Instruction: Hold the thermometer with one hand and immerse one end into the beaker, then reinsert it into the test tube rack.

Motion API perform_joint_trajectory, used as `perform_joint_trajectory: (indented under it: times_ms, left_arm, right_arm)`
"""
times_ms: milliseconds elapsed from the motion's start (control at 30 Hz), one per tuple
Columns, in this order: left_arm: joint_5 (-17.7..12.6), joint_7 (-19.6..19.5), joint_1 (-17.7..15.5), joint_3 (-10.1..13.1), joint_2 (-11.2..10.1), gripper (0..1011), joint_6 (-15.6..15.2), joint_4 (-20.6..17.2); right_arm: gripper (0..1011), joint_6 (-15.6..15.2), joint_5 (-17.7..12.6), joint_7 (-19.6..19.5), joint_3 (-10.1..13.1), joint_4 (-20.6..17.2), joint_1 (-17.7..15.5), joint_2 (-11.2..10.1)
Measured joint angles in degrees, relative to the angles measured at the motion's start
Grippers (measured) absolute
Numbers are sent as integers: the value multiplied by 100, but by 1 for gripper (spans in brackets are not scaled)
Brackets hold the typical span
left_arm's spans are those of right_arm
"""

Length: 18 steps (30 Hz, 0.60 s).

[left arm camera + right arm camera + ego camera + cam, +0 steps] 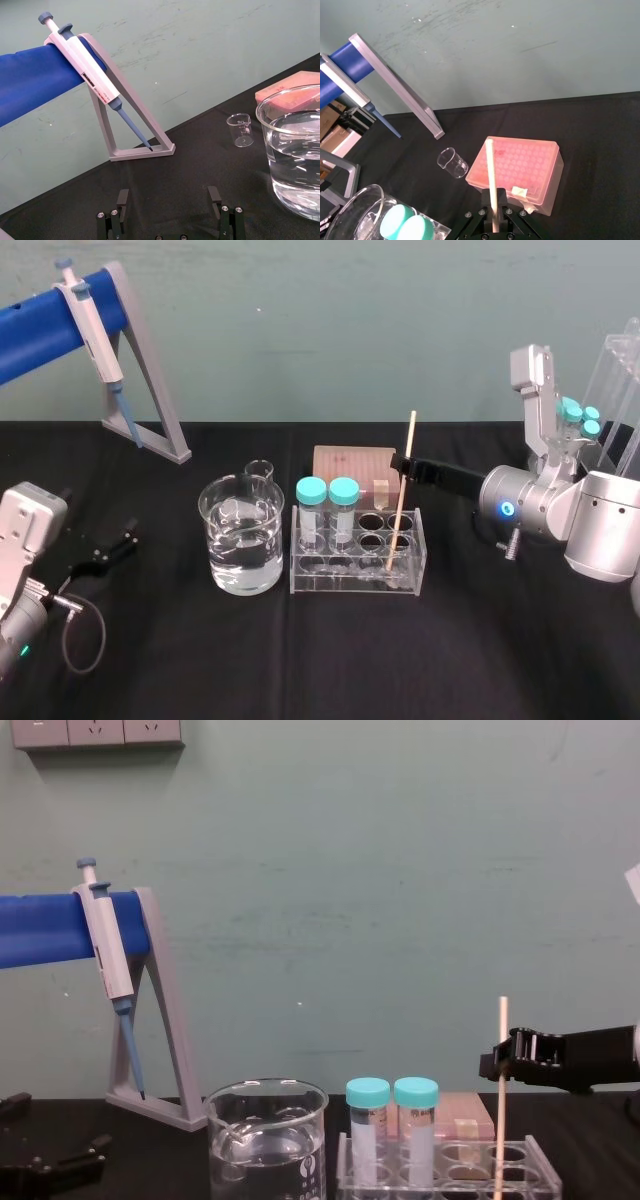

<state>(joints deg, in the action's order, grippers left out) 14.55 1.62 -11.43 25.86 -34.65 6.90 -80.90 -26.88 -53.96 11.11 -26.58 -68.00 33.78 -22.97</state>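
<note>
While the thermometer is standing in a hole at the right end of the test tube rack, tilting slightly toward 1 o'clock, the right gripper is holding the rod's upper part from the 3 o'clock side. Its fingers are pressing narrowly against the rod. The rack is sitting at the middle of the black bench, with two teal-capped tubes in its left holes. The beaker, partly filled with clear liquid, is standing just beside the rack at its 9 o'clock. The left gripper is resting on the bench far out at 9 o'clock, its fingers spread wide and holding nothing.

The step in hand looks like the pickup. The next move is probably asking for a straight lift clear of the hole, then a carry toward 9 o'clock over the teal caps, keeping the grip firm so the thin rod is not slipping.
</note>
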Motion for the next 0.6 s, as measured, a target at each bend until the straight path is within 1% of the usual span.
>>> perform_joint_trajectory:
  times_ms: [67, 367, 500, 600]
  left_arm:
    - [0, 0, 0, 0, 0, 1004, 0, 0]
    - [0, 0, 0, 0, 0, 1004, 0, 0]
    - [0, 0, 0, 0, 0, 1004, 0, 0]
    - [0, 0, 0, 0, 0, 1004, 0, 0]
  right_arm:
    - [55, 6, -3, -8, -1, -8, -7, -8]
    - [55, 67, -15, -33, -15, -75, -33, -62]
    - [54, 136, 70, -63, -41, -195, -57, -131]
    - [54, 236, 209, -81, -51, -375, -97, -227]
